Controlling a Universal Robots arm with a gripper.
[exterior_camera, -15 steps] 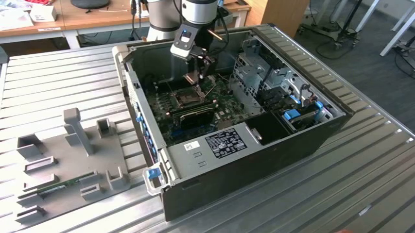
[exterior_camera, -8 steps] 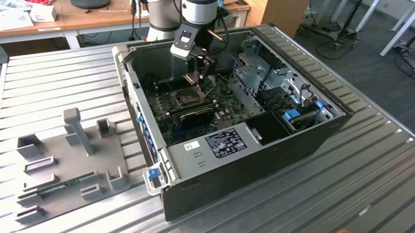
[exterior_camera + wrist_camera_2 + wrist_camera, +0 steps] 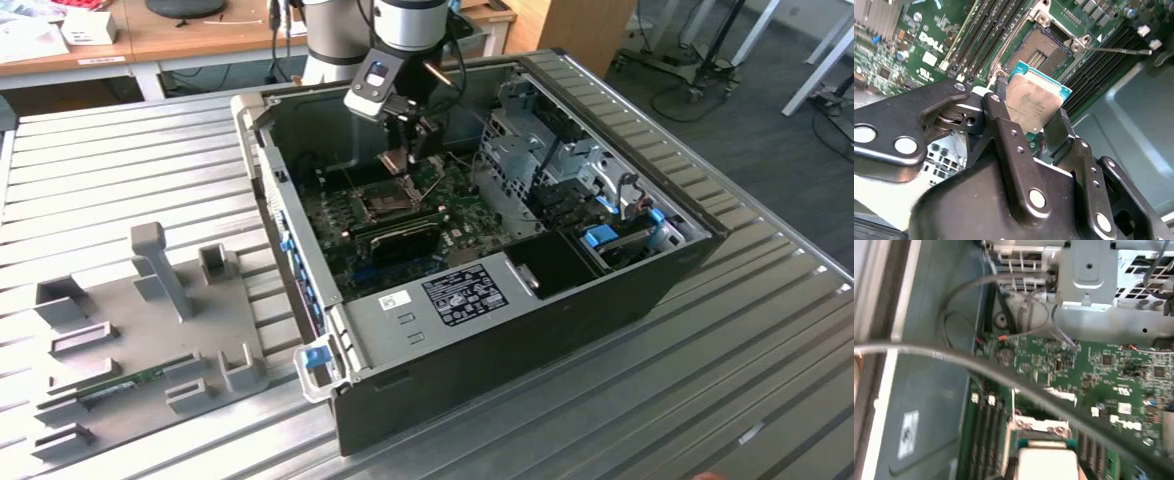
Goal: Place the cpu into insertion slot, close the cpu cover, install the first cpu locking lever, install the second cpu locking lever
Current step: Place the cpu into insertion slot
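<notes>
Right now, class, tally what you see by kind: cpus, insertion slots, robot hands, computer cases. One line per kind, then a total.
cpu, gripped in the hand: 1
insertion slot, not yet filled: 1
hand: 1
computer case, side open: 1
Total: 4

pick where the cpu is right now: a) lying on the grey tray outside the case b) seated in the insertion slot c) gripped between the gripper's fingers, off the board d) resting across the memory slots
C: in the second wrist view the cpu is clamped between the fingers of the gripper, and the insertion slot beyond it is open with nothing in it.
</notes>
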